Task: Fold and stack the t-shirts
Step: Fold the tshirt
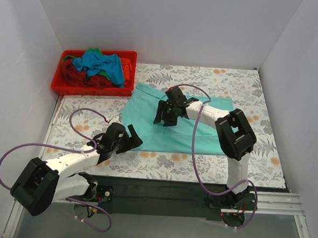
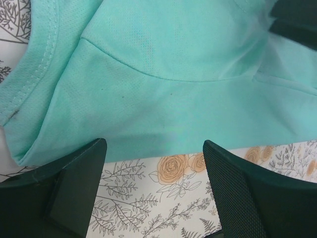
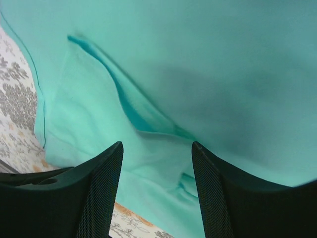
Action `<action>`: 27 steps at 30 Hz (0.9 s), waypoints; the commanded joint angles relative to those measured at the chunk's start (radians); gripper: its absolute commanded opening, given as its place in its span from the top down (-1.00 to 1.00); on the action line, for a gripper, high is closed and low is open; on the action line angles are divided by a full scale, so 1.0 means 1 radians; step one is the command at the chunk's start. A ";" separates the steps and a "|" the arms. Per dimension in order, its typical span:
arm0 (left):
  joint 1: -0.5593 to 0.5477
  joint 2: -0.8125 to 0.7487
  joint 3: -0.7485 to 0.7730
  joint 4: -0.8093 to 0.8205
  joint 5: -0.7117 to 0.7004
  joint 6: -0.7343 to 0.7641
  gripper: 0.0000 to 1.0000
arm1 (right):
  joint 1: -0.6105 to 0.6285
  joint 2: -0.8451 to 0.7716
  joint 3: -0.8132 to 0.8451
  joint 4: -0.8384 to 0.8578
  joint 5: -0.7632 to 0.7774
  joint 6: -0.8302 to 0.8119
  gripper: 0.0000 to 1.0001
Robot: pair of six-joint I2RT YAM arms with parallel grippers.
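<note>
A mint-teal t-shirt (image 1: 148,118) lies spread on the flowered tablecloth in the middle of the table. My left gripper (image 1: 131,139) is open and empty at the shirt's near left edge; in the left wrist view the collar (image 2: 29,64) is at the left and the shirt's side edge runs between my fingertips (image 2: 237,193). My right gripper (image 1: 167,119) is open over the shirt's middle; the right wrist view shows folds of the shirt (image 3: 148,144) between the jaws. Blue, green and dark red shirts (image 1: 100,67) are piled in the bin.
A red plastic bin (image 1: 127,56) stands at the back left corner. White walls close in the table on the left, back and right. A purple cable loops off each arm over the table. The flowered cloth (image 1: 242,86) covers the table.
</note>
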 commanded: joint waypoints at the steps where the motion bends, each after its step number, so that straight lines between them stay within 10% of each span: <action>1: 0.006 -0.040 -0.028 -0.094 -0.034 0.001 -0.57 | -0.083 -0.118 -0.030 0.025 0.064 -0.006 -0.28; 27: 0.006 0.305 0.369 -0.029 0.022 0.118 -0.57 | -0.353 -0.713 -0.653 -0.058 0.137 -0.243 -0.29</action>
